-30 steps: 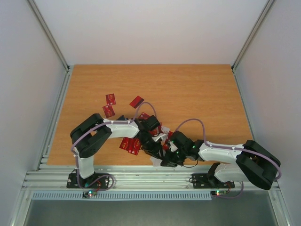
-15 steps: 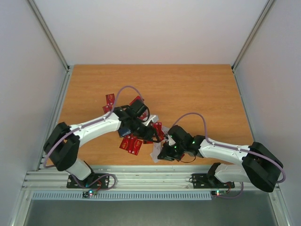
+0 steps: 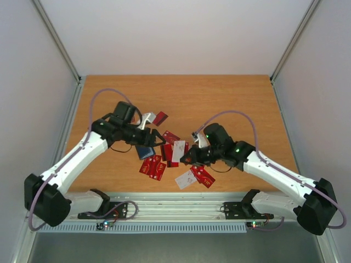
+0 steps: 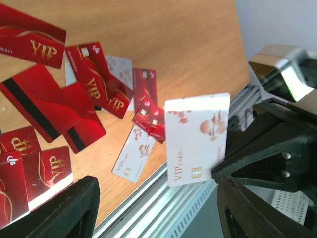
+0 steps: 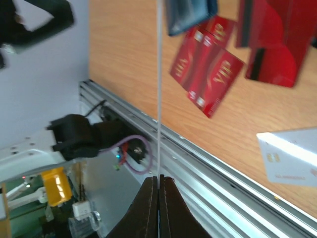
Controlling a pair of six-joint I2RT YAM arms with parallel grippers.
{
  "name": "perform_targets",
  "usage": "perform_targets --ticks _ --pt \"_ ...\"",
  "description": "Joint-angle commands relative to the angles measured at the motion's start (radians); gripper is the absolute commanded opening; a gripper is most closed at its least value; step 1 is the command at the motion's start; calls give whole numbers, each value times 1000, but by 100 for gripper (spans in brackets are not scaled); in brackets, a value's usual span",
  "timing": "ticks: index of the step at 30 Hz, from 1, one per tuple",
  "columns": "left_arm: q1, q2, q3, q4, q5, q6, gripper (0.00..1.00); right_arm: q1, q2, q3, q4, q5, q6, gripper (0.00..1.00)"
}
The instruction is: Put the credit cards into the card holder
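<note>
The right claw (image 5: 158, 180) is clamped on a white card (image 4: 197, 139) held upright off the table (image 3: 230, 104), while the left claw (image 3: 156, 140) stands apart near the blue card holder (image 3: 145, 153), with red cards (image 3: 153, 166) scattered around.

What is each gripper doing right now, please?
Left gripper: open, holding nothing.
Right gripper: closed on a white rectangular plastic VIP card.

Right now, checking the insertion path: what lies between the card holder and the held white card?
Top view: red cards on the table lie between the card holder and the white card.
</note>
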Motion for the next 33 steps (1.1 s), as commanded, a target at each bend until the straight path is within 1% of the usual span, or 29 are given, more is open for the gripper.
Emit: perform_targets --ticks 1,4,9,11,12,13,15,16,18,20,23,25,27,30,31,33 --pt "76 -67 29 23 153 -10 67 -47 -20 124 -86 -79 -80 1" --pt "123 -108 14 137 277 -92 67 -67 -16 198 -91 -136 -92 1" --pt "167 -149 -19 400 428 -320 64 -82 -12 306 -67 -222 -79 1" --pt "167 -154 -46 547 467 -402 62 -82 -6 340 -54 -248 -70 1" --pt "167 -157 -65 636 487 -484 62 -82 -2 355 -47 -259 -63 1" --pt "167 -158 -80 713 497 -532 61 -82 1 370 -43 -268 -61 1" --pt "167 -156 -100 829 507 -634 58 -83 8 396 -37 -279 -56 1" --pt "167 -155 -105 864 510 -654 57 -82 10 408 -35 -284 -54 1" --pt "168 -152 -108 914 522 -687 55 -83 17 423 -23 -297 -46 1" --pt "167 -146 -115 990 537 -733 50 -83 22 432 -10 -310 -35 1" --pt "167 -127 -142 1204 561 -860 41 -83 29 442 1 -322 -30 1" --pt "166 -112 -157 1309 569 -941 34 -83 35 451 5 -326 -31 1" --pt "164 -104 -162 1337 573 -996 29 -83 42 464 11 -335 -29 1" --pt "162 -100 -163 1325 576 -994 27 -82 54 479 20 -348 -29 1" --pt "161 -99 -163 1323 576 -990 25 -82 58 483 23 -349 -28 1" --pt "158 -97 -161 1321 578 -987 18 -83 64 491 24 -351 -28 1"
